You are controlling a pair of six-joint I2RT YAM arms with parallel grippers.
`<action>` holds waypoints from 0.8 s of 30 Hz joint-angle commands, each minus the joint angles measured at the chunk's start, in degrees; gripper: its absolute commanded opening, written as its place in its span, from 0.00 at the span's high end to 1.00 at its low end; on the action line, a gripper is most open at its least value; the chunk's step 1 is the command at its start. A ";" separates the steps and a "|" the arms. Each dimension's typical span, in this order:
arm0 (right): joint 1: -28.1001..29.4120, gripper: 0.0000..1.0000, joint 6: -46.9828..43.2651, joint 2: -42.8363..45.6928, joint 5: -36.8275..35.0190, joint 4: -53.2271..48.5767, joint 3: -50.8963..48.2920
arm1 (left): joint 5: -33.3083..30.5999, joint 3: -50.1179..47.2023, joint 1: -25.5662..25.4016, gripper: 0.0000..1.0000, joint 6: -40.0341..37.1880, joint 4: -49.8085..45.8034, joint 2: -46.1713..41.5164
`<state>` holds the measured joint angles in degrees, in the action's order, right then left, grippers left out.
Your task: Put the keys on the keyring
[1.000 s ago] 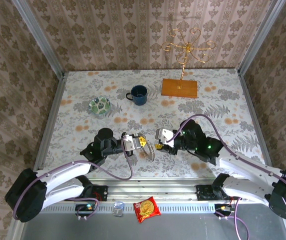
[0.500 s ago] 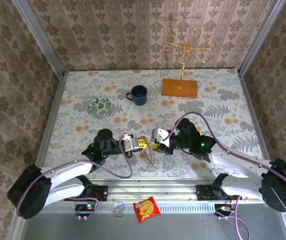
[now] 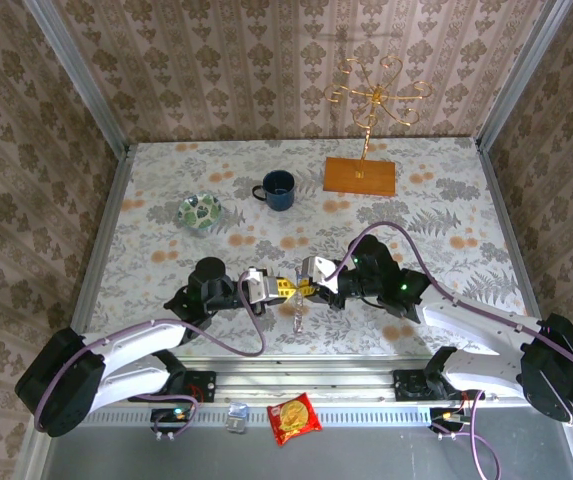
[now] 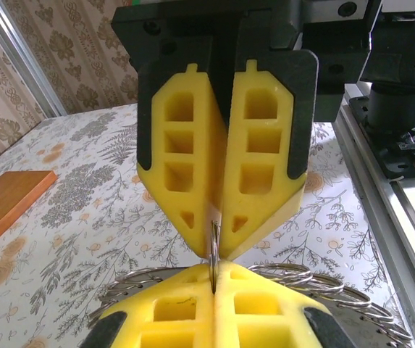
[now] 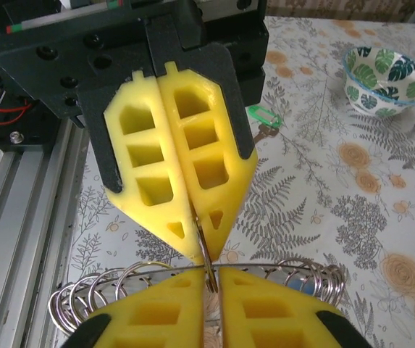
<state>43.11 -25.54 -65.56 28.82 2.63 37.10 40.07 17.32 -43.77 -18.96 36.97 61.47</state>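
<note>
The keyring (image 3: 297, 315) hangs edge-on between both grippers, near the table's front middle. My left gripper (image 3: 278, 288) is shut on its thin upper edge. My right gripper (image 3: 304, 290) meets it from the right, its pads closing on the same edge. In the left wrist view my left gripper (image 4: 214, 268) pinches the rim, with the keyring's coils (image 4: 316, 279) spreading to either side and the right gripper (image 4: 218, 246) closing just above. In the right wrist view my right gripper (image 5: 213, 275) is closing on the keyring (image 5: 98, 286) opposite the left gripper (image 5: 201, 250). A green key (image 5: 263, 116) lies on the table behind.
A blue mug (image 3: 278, 189) and a green-patterned glass dish (image 3: 199, 211) stand at the back left. The gold wire stand on its wooden base (image 3: 361, 175) is at the back right. A red snack packet (image 3: 294, 418) lies on the front rail.
My right gripper moved left to the left gripper and partly closed its jaws around the keyring. The keyring swung to hang more edge-on. The left gripper stayed shut.
</note>
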 commanded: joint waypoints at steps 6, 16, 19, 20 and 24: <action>0.04 0.97 -0.38 -0.70 2.75 -1.14 3.10 | 1.76 -0.27 0.44 1.00 1.03 3.57 0.29; 1.07 1.00 -2.42 -2.40 3.26 -5.65 5.80 | -1.91 0.16 0.26 0.87 0.73 2.26 0.47; 1.46 1.00 -2.69 -2.94 3.37 -6.41 6.51 | -2.13 0.51 0.02 0.86 0.33 1.71 0.82; 1.54 1.00 -2.87 -3.11 3.35 -6.79 6.73 | -2.27 0.52 0.00 0.85 0.26 1.79 0.92; 2.03 1.00 -3.11 -4.05 3.52 -8.25 7.57 | -2.72 0.60 -0.18 0.86 -0.18 1.80 0.75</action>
<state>43.77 -27.53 -68.93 29.52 -3.92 42.22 38.57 17.28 -43.79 -18.44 36.36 62.17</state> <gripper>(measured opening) 0.053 0.145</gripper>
